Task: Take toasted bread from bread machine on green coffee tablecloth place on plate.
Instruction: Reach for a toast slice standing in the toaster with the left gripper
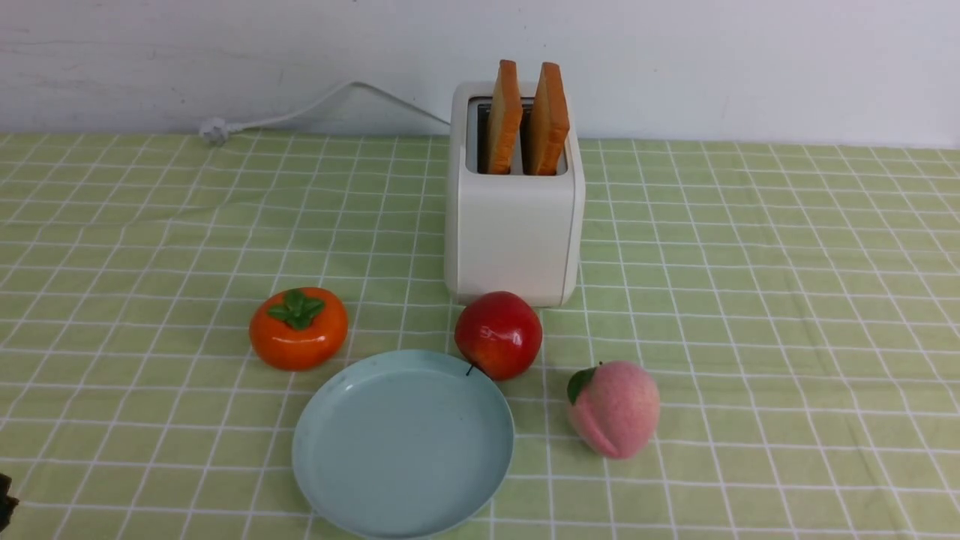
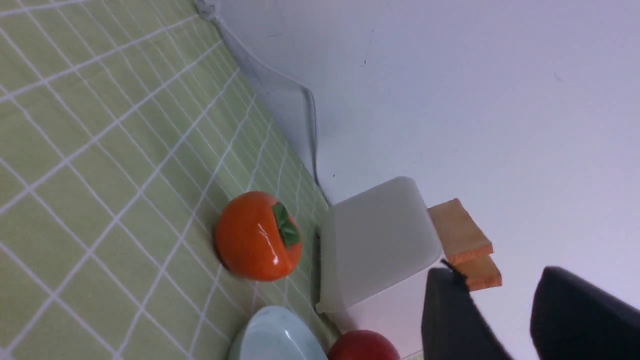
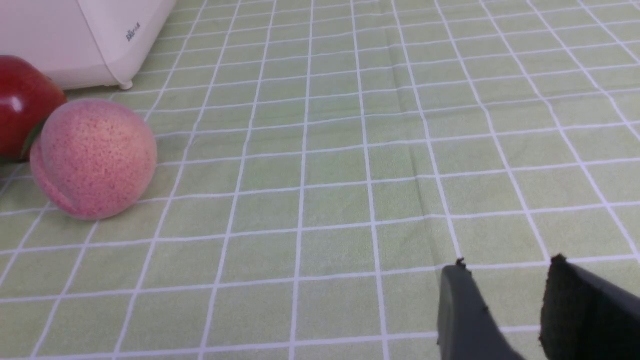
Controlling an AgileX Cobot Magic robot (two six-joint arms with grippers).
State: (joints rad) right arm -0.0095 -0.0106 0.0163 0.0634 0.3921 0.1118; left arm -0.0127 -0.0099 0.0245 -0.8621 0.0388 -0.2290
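Two toast slices (image 1: 505, 120) (image 1: 548, 120) stand upright in the white toaster (image 1: 515, 232), tops poking out. Its cord (image 1: 300, 112) runs left along the wall (image 1: 675, 67). On the checked green tablecloth (image 1: 750, 300), a red apple (image 1: 498, 334) sits between toaster and pale blue plate (image 1: 403, 444), a persimmon (image 1: 298, 330) left, a peach (image 1: 615, 409) right.

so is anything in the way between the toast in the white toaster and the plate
Yes: the shiny red apple sits between the boxy white toaster holding the golden-brown toast slices and the round pale-blue plate, right by its rim.
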